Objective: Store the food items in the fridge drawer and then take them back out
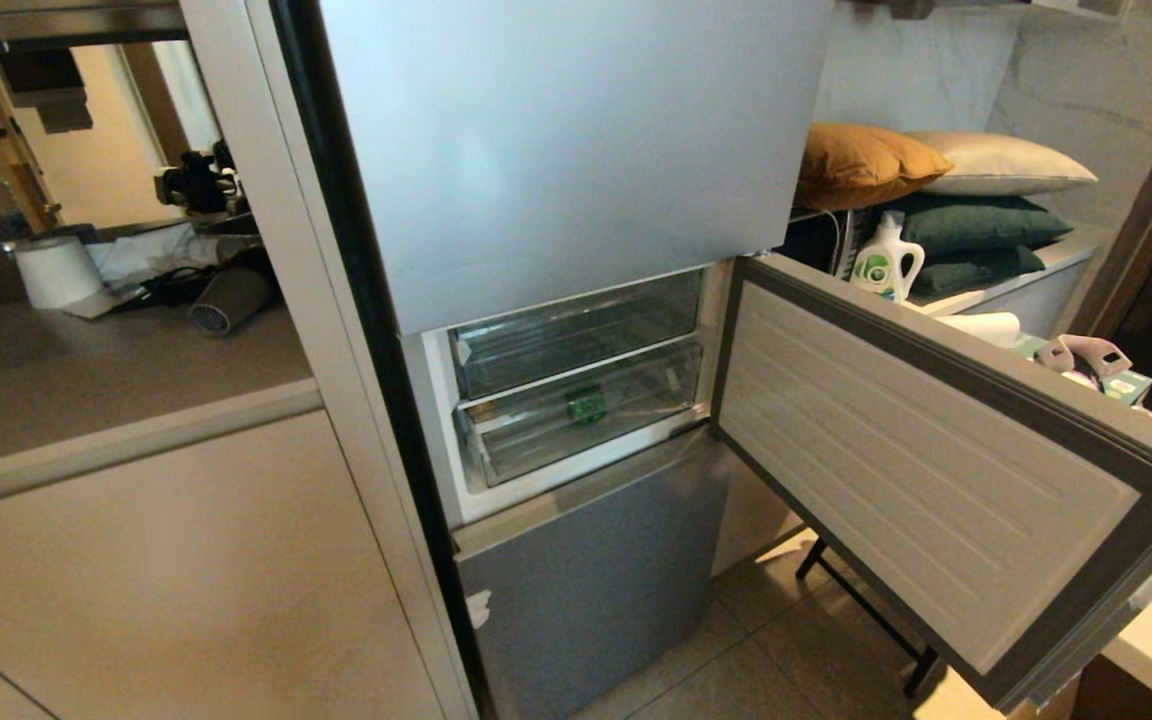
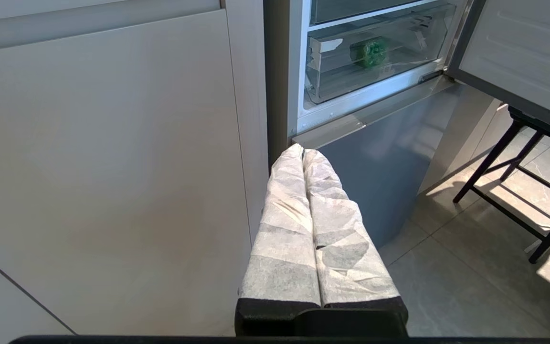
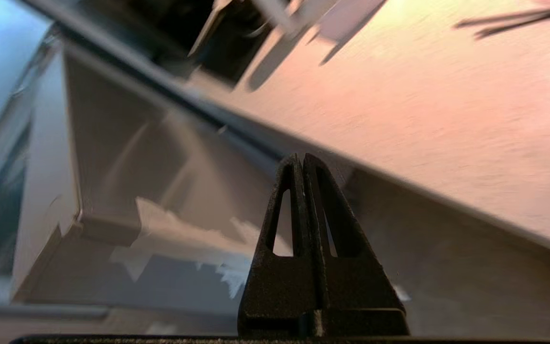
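The fridge's lower silver-grey panel [image 1: 586, 580] is pushed in flush, and the fridge drawer above it is in view. Above the panel, a compartment stands open with two clear bins [image 1: 576, 385]. A small green food item shows through the lower bin's front; I cannot tell what kind it is. My left gripper [image 2: 303, 152], its fingers wrapped in white cloth, is shut and empty, low beside the beige cabinet and pointing at the panel's left corner. My right gripper [image 3: 302, 156], black, is shut on nothing before a blurred slanted edge. Neither arm shows in the head view.
The open compartment's door [image 1: 936, 470] swings far out to the right at chest height. A black-legged stand [image 2: 518, 191] sits on the tiled floor under it. Beige cabinet doors [image 1: 136, 560] fill the left. Cushions [image 1: 866, 160] and a detergent bottle [image 1: 886, 260] lie behind on the right.
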